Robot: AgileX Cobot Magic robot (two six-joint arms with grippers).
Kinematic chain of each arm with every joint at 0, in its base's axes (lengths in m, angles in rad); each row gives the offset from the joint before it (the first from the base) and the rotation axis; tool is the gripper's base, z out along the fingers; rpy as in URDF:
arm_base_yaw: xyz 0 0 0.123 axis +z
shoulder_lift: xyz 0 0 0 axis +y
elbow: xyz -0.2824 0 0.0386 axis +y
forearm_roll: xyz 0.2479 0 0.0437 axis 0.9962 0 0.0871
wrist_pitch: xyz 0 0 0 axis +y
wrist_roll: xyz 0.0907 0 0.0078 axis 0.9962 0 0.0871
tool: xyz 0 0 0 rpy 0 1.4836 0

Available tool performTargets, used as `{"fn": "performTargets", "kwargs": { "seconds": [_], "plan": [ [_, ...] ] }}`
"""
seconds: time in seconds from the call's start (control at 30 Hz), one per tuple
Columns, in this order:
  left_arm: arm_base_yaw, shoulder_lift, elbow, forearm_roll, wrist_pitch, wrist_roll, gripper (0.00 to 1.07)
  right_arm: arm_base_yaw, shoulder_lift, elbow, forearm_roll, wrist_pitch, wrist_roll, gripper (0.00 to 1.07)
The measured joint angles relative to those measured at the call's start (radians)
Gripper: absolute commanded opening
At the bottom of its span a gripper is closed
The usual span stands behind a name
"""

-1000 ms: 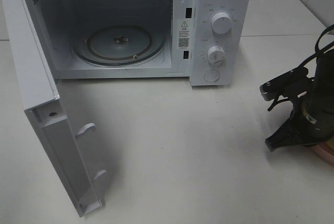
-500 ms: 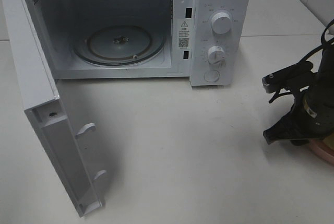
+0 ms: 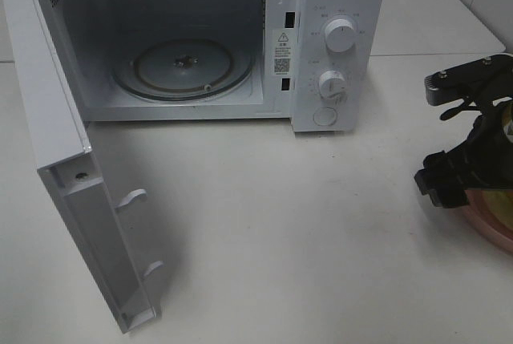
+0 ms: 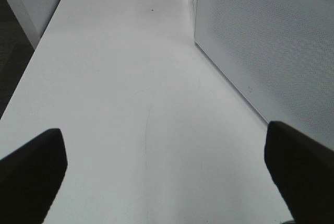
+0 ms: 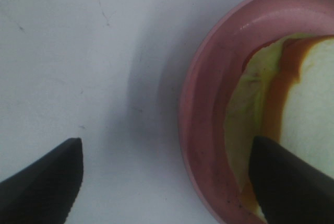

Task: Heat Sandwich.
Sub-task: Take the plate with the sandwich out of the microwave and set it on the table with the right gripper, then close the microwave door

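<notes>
A: Where is the sandwich [image 5: 308, 109]?

B: On the pink plate [image 5: 209, 114], right of the microwave [image 3: 240, 31]. The right claw [image 5: 167, 179] stands spread, straddling the rim.

A: Best approach?

B: Pinch only the rim, lift level. The left claw [image 4: 167, 166] is parted too, empty.

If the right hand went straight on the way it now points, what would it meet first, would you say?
Probably the pink plate: the open right hand straddles its rim, one fingertip over the table, the other over the sandwich. Depth is unclear.

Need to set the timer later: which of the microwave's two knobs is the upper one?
The larger knob, nearest the microwave's top; the smaller knob sits below it.
</notes>
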Motion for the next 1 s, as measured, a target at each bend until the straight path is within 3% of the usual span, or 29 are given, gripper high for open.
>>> {"fn": "performTargets", "kwargs": {
  "seconds": [0.27,1.0],
  "plan": [
    [0.000,0.000,0.000,0.000,0.000,0.000,0.98,0.000,-0.131,-0.007,0.171,0.106,-0.183,0.84],
    [0.000,0.000,0.000,0.000,0.000,0.000,0.98,0.000,-0.611,-0.007,0.377,0.431,-0.377,0.79]
  ]
}}
